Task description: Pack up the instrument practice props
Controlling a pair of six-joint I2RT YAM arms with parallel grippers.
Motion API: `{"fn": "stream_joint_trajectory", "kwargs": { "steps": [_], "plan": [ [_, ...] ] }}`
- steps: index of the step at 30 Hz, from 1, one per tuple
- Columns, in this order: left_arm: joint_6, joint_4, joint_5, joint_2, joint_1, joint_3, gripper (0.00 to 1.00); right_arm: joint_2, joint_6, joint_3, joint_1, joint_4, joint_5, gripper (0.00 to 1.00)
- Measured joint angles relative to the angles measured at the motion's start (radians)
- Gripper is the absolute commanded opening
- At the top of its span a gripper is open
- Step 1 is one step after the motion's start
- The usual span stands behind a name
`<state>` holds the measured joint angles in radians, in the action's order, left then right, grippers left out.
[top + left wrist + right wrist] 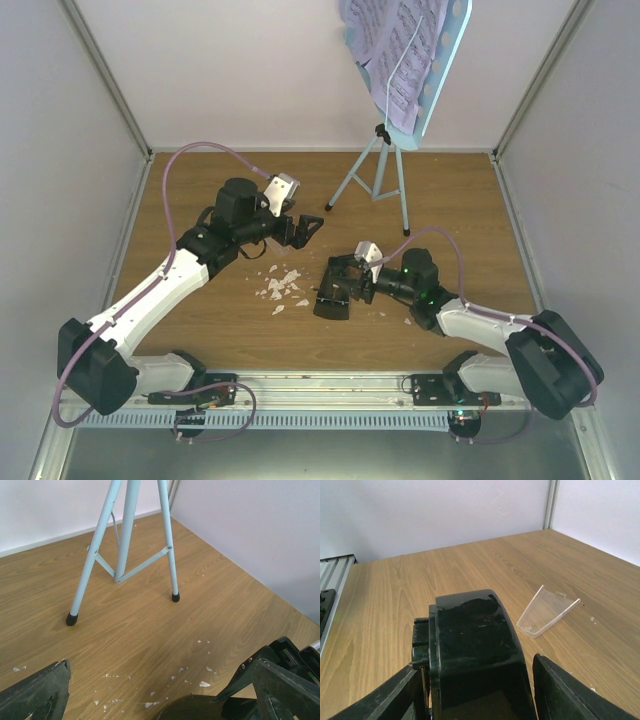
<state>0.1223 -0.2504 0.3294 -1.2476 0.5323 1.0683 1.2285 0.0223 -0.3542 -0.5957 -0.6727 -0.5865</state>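
Observation:
The light blue music stand (380,178) rises at the back of the table, its tripod legs (127,535) on the wood. Its hole-dotted desk (445,70) carries the lilac sheet-music pages (390,50). The black metronome (330,300) is upright between the fingers of my right gripper (345,285). From the right wrist, the metronome (470,625) fills the span of that gripper (477,667), with a gap showing before the right finger. Its clear cover (547,611) lies apart on the wood. My left gripper (305,232) hangs open and holds nothing, its fingers wide (150,680).
Small white crumbs (282,285) are scattered on the wood between the two arms, also seen as crumbs (202,683) from the left wrist. White walls close the table at the back and both sides. A metal rail (320,385) runs along the near edge.

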Motion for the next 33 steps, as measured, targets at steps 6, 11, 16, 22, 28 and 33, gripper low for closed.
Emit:
{"fn": "stream_joint_trajectory", "kwargs": {
  "steps": [6,11,16,22,28,33],
  "plan": [
    [0.0,0.0,0.003,0.0,0.0,0.0,0.99,0.023,-0.013,-0.017,0.004,0.003,-0.014,0.6],
    [0.0,0.0,0.003,0.0,0.0,0.0,0.99,0.029,-0.019,-0.024,0.007,0.009,-0.017,0.69],
    [0.0,0.0,0.003,0.0,0.0,0.0,0.99,0.028,-0.022,-0.03,0.01,0.025,-0.013,0.84],
    [-0.001,0.023,-0.004,0.037,0.0,-0.034,0.99,-0.031,-0.034,-0.035,0.013,0.104,0.008,1.0],
    [0.051,0.06,-0.103,0.146,0.01,-0.082,0.99,-0.205,-0.043,-0.036,0.014,0.214,0.082,0.99],
    [0.12,0.13,-0.164,0.268,0.036,-0.185,0.99,-0.383,-0.114,-0.037,0.014,0.304,0.276,1.0]
  ]
}}
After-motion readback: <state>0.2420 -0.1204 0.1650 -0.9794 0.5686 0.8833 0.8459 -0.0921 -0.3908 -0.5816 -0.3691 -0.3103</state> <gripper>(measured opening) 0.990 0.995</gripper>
